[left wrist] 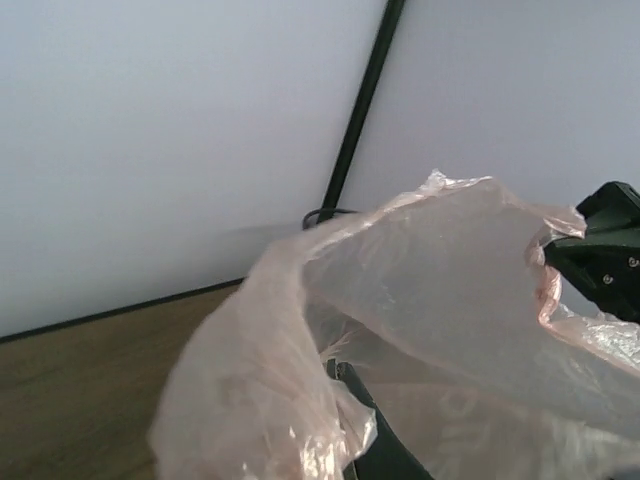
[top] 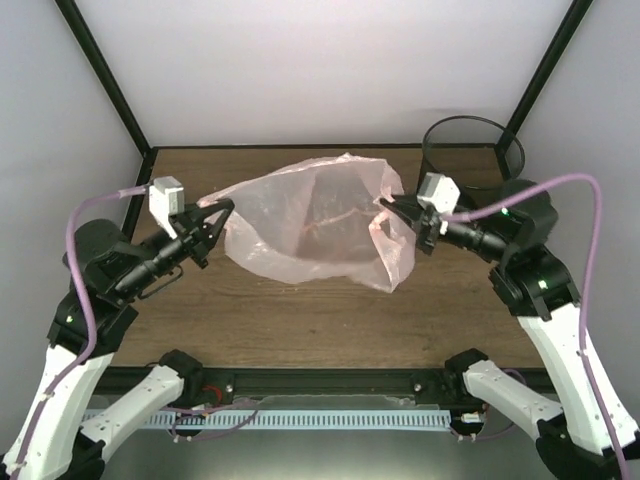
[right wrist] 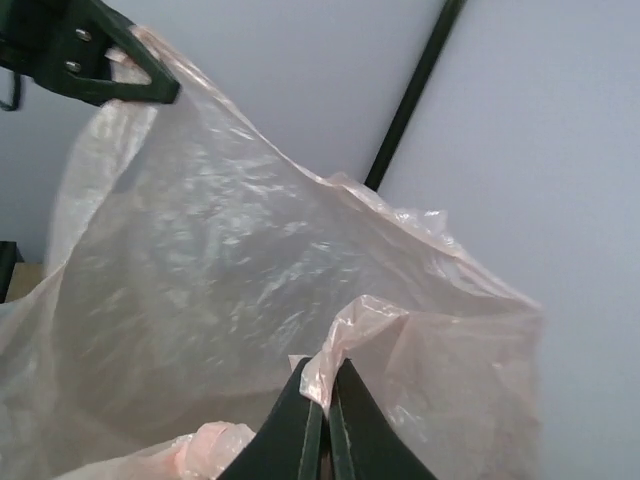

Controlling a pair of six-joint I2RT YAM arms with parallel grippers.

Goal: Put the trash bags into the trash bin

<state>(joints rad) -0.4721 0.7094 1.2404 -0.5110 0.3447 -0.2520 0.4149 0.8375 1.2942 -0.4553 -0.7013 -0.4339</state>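
Brown wooden table (top: 300,320) fills the middle of the frame. A black mesh trash bin (top: 436,162) stands on its upper right corner.
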